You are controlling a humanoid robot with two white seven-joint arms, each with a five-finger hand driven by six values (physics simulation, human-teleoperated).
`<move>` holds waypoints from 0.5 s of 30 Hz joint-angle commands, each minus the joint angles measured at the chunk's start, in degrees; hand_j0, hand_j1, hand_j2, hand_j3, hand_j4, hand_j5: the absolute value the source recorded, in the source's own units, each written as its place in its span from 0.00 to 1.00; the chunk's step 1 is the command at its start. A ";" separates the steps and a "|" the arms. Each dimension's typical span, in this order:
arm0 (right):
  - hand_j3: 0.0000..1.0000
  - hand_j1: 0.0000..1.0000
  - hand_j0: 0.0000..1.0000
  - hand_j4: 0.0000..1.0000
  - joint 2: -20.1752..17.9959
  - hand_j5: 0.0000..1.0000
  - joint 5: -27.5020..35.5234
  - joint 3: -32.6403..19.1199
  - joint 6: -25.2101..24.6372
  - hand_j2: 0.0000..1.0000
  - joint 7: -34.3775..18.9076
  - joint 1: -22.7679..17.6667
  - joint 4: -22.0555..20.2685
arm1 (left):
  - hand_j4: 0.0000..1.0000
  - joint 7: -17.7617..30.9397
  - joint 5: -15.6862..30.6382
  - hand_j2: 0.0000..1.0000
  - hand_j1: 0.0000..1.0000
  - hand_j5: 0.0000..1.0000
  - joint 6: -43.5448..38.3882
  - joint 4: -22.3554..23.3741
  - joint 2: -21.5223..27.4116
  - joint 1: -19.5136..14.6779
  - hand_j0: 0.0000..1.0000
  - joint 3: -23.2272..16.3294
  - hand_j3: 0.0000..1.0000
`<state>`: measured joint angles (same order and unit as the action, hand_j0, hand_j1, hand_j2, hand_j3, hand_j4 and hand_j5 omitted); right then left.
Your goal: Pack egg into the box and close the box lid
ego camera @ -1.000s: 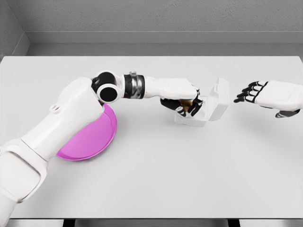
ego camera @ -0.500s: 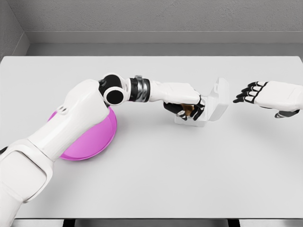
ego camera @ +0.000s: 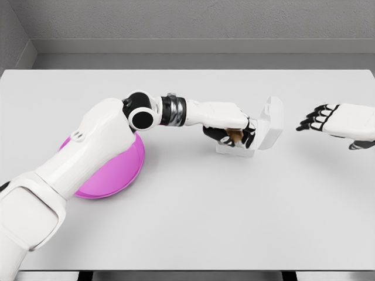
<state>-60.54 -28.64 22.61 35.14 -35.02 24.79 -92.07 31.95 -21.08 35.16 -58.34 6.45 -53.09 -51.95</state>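
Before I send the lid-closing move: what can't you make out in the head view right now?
- Egg: mostly covered by the left hand; resting in the box or not, unclear.
- Box interior: hidden by that hand.
- Pink plate: partly behind the left arm.
- Right hand: cut off by the right edge.

Surface: white table [ego camera: 193, 222], which spanned the view.
Left of centre: pink plate [ego camera: 117, 172] lay flat, partly hidden by an arm.
Right of centre: white box [ego camera: 249, 140] stood there, lid [ego camera: 270, 123] raised.
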 commanded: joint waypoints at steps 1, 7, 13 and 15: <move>1.00 1.00 1.00 1.00 -0.46 1.00 0.60 -0.02 -0.14 1.00 0.02 0.00 -0.22 | 0.57 -0.04 0.43 0.57 0.57 0.57 -0.16 -0.02 -0.03 0.00 0.57 0.09 0.57; 1.00 1.00 1.00 1.00 -1.07 1.00 0.60 0.07 -0.14 1.00 0.02 0.00 -0.48 | 0.63 -0.04 0.43 0.63 0.63 0.63 -0.16 -0.02 0.06 0.00 0.63 0.09 0.63; 1.00 1.00 1.00 1.00 -1.16 1.00 0.69 -0.02 -0.14 1.00 0.02 0.00 -1.71 | 0.66 -0.04 0.43 0.66 0.66 0.66 -0.16 -0.02 0.06 -0.09 0.66 0.27 0.66; 1.00 1.00 1.00 1.00 -1.16 1.00 0.69 0.16 -0.14 1.00 0.02 0.00 -1.54 | 0.66 -0.04 0.43 0.66 0.66 0.66 -0.16 0.07 0.15 -0.09 0.66 0.36 0.66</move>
<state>-61.59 -28.17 22.69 35.13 -35.02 24.79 -93.57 31.93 -21.05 35.15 -58.29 6.54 -53.17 -51.72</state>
